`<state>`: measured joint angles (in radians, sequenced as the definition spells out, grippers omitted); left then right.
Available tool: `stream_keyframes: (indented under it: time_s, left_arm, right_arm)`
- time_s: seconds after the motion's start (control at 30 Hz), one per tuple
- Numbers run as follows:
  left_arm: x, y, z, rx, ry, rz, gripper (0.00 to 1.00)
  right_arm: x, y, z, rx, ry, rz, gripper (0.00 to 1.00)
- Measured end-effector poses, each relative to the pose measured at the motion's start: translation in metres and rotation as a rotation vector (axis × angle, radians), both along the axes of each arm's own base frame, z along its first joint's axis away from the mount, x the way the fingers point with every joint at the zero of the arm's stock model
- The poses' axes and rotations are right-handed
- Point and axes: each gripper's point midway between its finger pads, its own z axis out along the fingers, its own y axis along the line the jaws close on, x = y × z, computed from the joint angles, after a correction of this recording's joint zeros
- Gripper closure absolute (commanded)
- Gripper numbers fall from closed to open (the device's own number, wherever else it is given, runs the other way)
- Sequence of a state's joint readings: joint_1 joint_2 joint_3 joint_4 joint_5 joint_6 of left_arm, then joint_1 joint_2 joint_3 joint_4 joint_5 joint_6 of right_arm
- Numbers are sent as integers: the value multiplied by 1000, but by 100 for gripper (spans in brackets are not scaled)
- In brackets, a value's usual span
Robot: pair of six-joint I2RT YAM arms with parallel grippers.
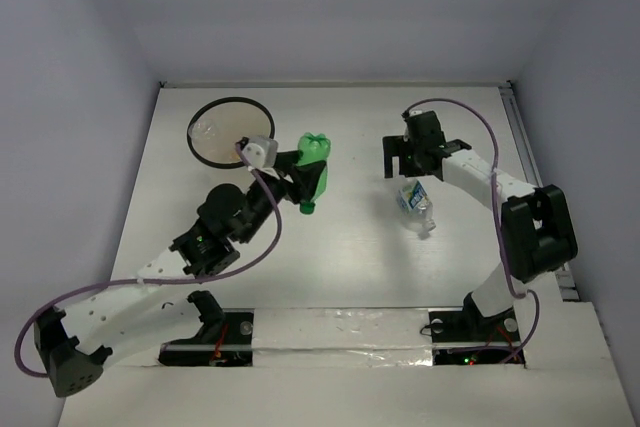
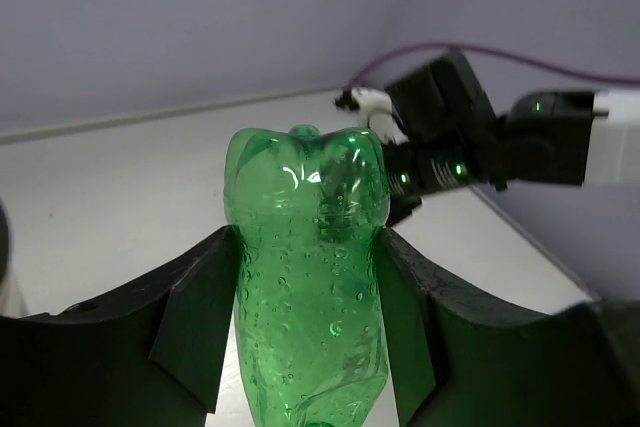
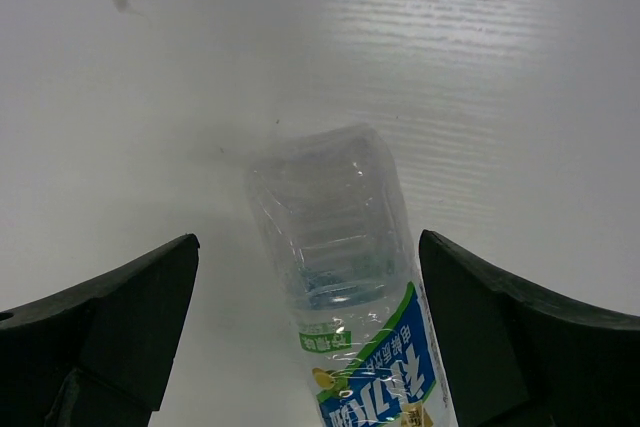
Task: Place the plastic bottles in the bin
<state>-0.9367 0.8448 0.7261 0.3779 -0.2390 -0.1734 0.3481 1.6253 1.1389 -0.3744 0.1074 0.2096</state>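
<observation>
A green plastic bottle (image 1: 312, 173) (image 2: 305, 277) hangs above the table, and my left gripper (image 1: 300, 175) (image 2: 305, 322) is shut on its body, just right of the bin. The bin (image 1: 232, 99) is white with a black ring rim and stands at the far left; a clear bottle (image 1: 205, 130) lies inside it. On the table to the right lies a clear bottle with a blue-and-white label (image 1: 416, 205) (image 3: 345, 267). My right gripper (image 1: 408, 167) (image 3: 308, 272) hovers open over its far end, one finger on each side, touching nothing.
White walls close off the table at the back and on both sides. A metal rail (image 1: 520, 137) runs along the right edge. The right arm's wrist (image 2: 445, 137) shows beyond the green bottle in the left wrist view.
</observation>
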Motion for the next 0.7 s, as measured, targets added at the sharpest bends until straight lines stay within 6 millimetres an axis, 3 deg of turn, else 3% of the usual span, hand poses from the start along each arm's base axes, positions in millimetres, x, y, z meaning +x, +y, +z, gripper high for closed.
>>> stream_keyframes:
  time_s: [0.1, 0.23, 0.37, 0.43, 0.53, 0.7]
  left_arm:
    - [6, 20, 16, -62, -12, 51, 64]
    - [11, 30, 36, -119, -17, 94, 64]
    - [20, 47, 58, -177, -34, 174, 64]
    - [28, 60, 68, -208, -54, 237, 65]
    - [44, 83, 75, -238, -83, 353, 66]
    - [94, 121, 77, -216, -93, 552, 66]
  right_arm:
    - [-7, -2, -16, -21, 60, 7, 4]
    - [-13, -3, -32, -41, 121, 14, 9]
    - [-10, -2, -42, -56, 157, 20, 26]
    - [-7, 0, -44, -56, 163, 26, 29]
    - [-4, 5, -43, -39, 164, 44, 42]
    - [-4, 15, -42, 5, 171, 76, 45]
